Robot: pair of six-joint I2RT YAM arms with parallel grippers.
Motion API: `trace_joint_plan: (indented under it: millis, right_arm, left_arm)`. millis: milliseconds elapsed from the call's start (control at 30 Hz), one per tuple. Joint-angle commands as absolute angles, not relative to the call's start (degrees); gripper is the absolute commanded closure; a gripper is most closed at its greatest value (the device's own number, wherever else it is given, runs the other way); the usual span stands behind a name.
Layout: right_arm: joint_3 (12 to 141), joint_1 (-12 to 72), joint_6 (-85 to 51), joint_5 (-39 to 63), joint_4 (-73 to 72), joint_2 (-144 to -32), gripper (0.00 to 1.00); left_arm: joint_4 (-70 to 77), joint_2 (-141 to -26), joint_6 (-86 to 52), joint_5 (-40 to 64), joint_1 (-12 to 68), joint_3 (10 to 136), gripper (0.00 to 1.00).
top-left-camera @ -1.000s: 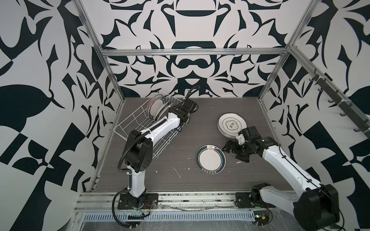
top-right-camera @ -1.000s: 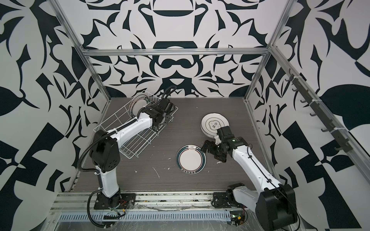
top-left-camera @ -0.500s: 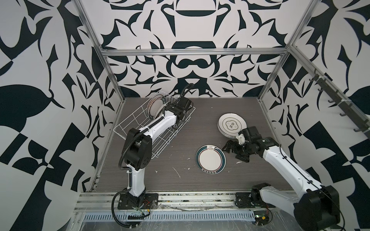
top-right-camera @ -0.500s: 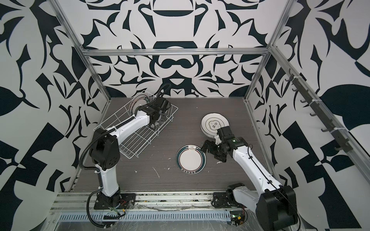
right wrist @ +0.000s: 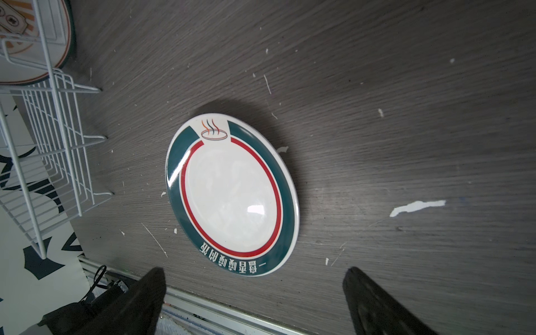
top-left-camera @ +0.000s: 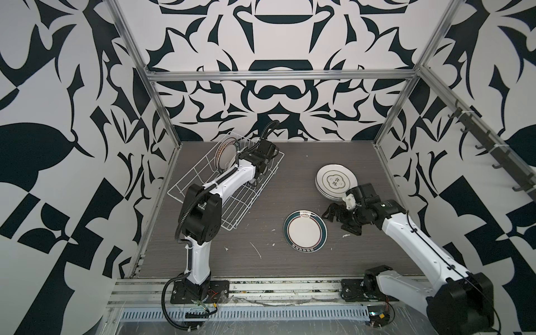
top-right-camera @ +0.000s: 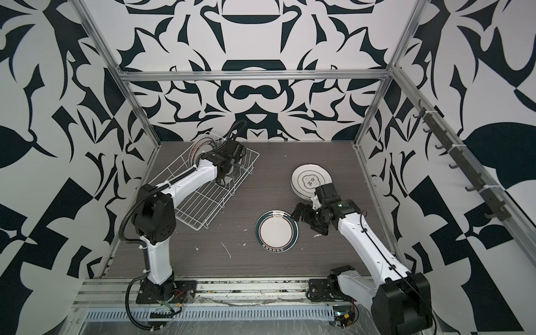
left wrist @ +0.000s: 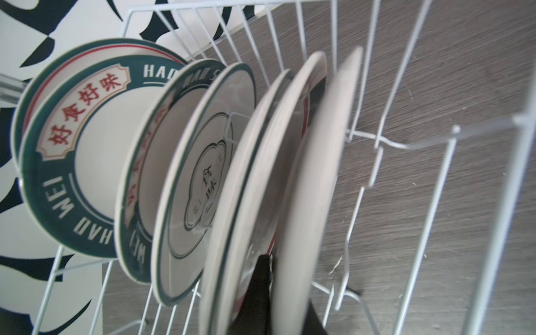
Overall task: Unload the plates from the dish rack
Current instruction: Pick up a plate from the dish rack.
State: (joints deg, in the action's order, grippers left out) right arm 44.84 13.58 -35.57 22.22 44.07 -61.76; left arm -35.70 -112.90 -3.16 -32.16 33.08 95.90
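Stack (top-left-camera: 336, 181) and one plate (top-left-camera: 305, 234) lay unloaded, six-odd in the rack (top-left-camera: 240, 206) — left end effector (left wrist: 287, 284) gripped the nearest plate (left wrist: 324, 174) (right end effector (right wrist: 254, 271) gaped empty).

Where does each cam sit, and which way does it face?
Top views: high above the base side, facing down at the table; left arm and right arm show whole.
Left wrist: at the dish rack, facing along the racked plates; left gripper shut on a near plate.
Right wrist: low, facing down at the teal-rimmed plate; open right gripper.
Shared: right wrist and top views show that plate.
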Motion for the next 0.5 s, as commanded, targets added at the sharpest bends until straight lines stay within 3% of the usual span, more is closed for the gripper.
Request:
trace_joint_plan:
  millis: [0, 267, 467]
  right_arm:
    - [45.26, 13.65, -35.23, 22.51, 44.38, -60.48, 0.0]
    - [45.25, 13.63, -35.64, 23.51, 42.68, -60.73, 0.01]
    - [45.84, 13.63, -36.55, 24.96, 40.04, -61.72, 0.0]
  left_arm:
    - [-36.76, -114.88, -5.65, -29.02, 33.66, 97.21, 0.93]
    - [-38.05, -112.48, -5.66, -29.36, 33.96, 96.87, 1.0]
    - [-39.26, -108.08, -6.33, -30.57, 35.61, 96.44, 1.0]
